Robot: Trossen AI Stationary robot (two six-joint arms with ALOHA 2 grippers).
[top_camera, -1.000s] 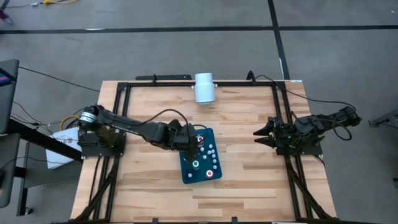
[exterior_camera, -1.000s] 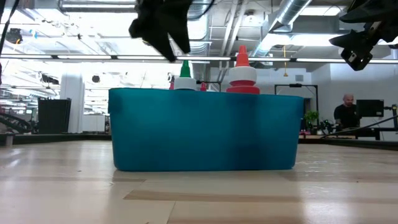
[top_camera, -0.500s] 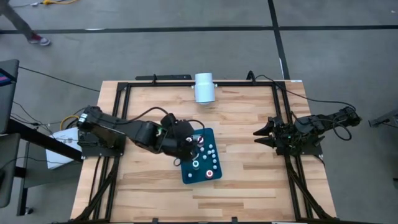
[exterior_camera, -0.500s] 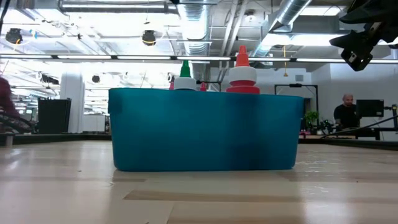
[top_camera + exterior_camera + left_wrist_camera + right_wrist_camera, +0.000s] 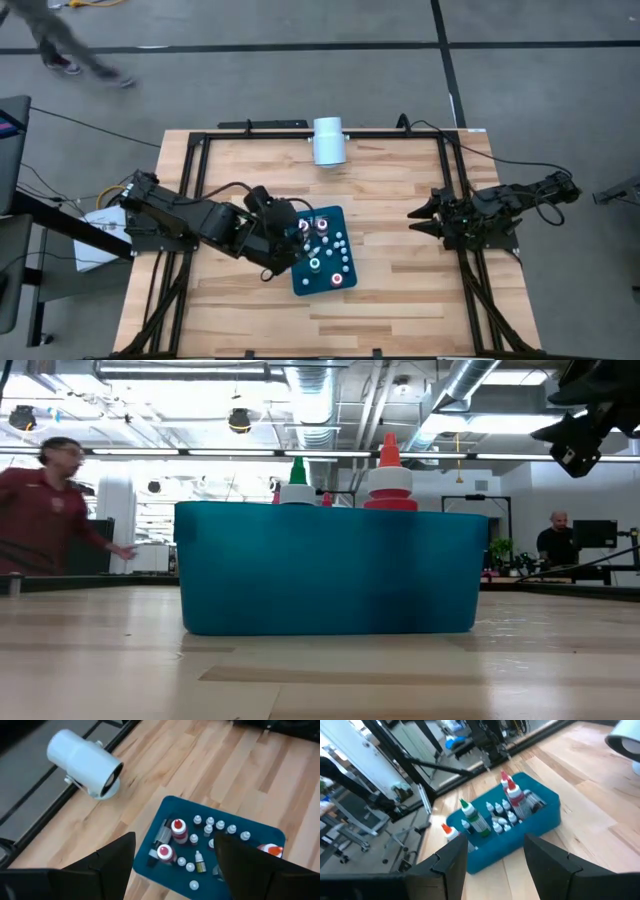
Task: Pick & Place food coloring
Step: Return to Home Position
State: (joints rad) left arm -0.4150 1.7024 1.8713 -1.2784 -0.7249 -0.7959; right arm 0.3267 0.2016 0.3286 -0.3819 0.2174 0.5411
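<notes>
At table centre, food coloring bottles stand inside the blue bin, with red and green tops poking above the rim. Left gripper hovers at the bin's left edge, fingers spread wide, nothing held. Right gripper parked at the table's right side, fingers apart, empty.

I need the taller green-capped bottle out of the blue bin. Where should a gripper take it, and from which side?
Pinch the green-capped bottle just under its cone cap, coming straight down. It stands upright, its top clears the rim of the bin, and small bottles crowd close beside it, so a side approach looks blocked.
</notes>
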